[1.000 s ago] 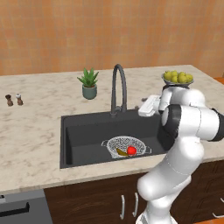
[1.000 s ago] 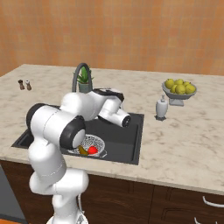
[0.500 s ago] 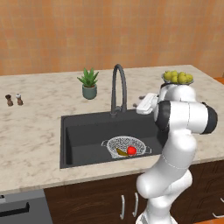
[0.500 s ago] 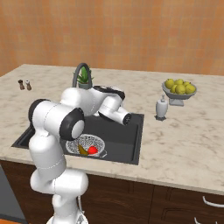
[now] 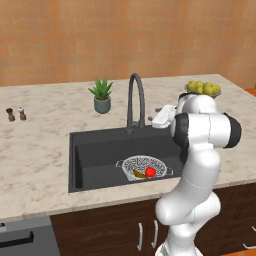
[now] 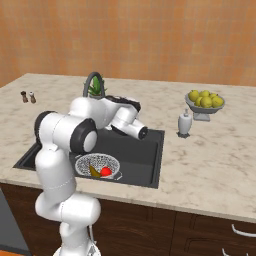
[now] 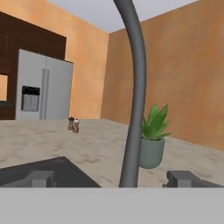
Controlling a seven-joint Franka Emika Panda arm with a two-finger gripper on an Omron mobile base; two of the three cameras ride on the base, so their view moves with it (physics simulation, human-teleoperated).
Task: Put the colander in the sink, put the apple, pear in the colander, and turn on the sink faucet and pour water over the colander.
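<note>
Faucet work was the step in hand, to my judgement; the colander [image 5: 143, 167] already sat in the sink [image 5: 95, 150], below and to the near side of the pincer [image 7: 112, 178], with the apple [image 5: 150, 171] and the pear [image 5: 138, 174] touching inside it; so only the water remained.

The pincer stood wide, holding nothing; in the hand view its two fingertips [image 7: 40, 178] sat far apart at the bottom edge, and the sink faucet [image 7: 134, 96] rose straight up between them, its gooseneck stem just ahead of the gap; beyond it and a little to one side stood the potted succulent [image 7: 151, 140], and far off on the counter [image 7: 52, 144] the salt and pepper shakers [image 7: 73, 124]; from the left base view the white hand [image 5: 163, 116] hung at counter height just beside the faucet's base [image 5: 132, 127], apart from it, not touching.

To do this well, I would judge, the pincer should come in level and slow, staying centred on the stem, then press or sweep at the low part where a handle would sit; I could not make out a separate lever in these pictures, so its place was uncertain; a push too high on the arc would turn the spout away from the colander instead of opening the flow; the spout's mouth seemed to hang over the basin behind the colander, so it may also have needed swinging towards the fruit; the succulent was near enough to be knocked by a wide sweep.
</note>
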